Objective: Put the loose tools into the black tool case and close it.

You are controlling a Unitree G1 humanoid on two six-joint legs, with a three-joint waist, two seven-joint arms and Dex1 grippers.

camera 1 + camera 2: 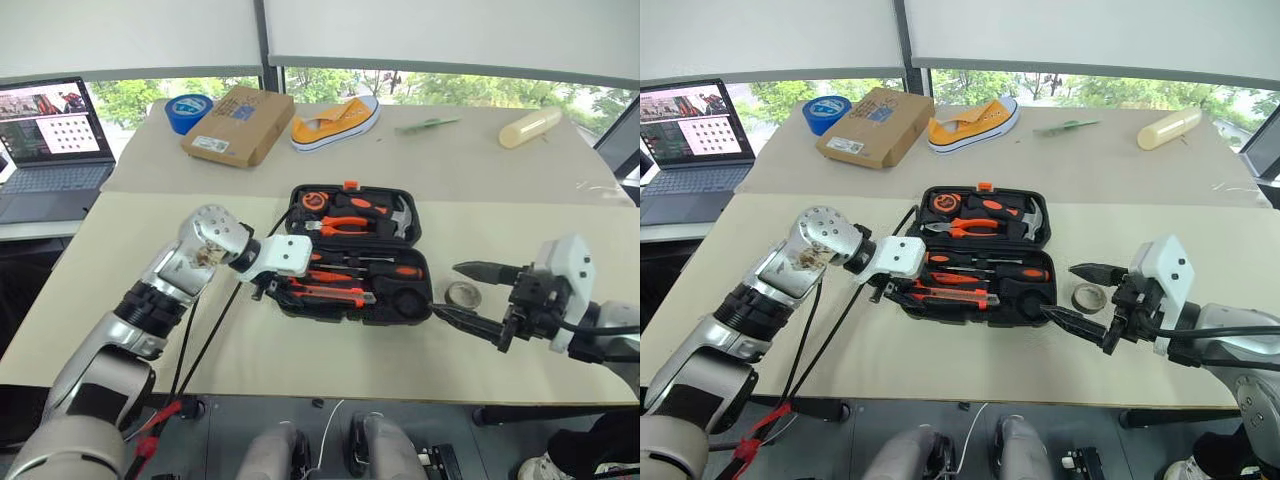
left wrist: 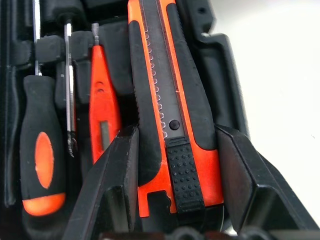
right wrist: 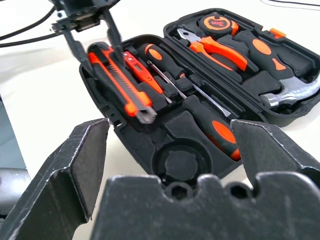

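The black tool case [image 1: 290,200] lies open in the middle of the table. An orange-and-black utility knife [image 2: 170,100] rests along the case's near edge, and my left gripper [image 1: 268,290] is shut on its left end. Beside the knife lie a thin orange tester screwdriver [image 2: 102,110] and two orange-and-black screwdrivers [image 3: 215,127] in their recesses. A small grey tape roll [image 1: 462,295] sits on the table just right of the case. My right gripper [image 1: 447,288] hovers open next to that roll, pointing at the case. A round recess [image 3: 181,162] in the case stands empty.
Pliers [image 1: 345,225], a hammer [image 1: 403,215] and a tape measure [image 1: 314,201] fill the case's far half. At the back are a cardboard box [image 1: 238,123], a blue tape roll [image 1: 187,110], a yellow shoe [image 1: 335,120] and a cream tube [image 1: 530,127]. A laptop [image 1: 50,140] stands far left.
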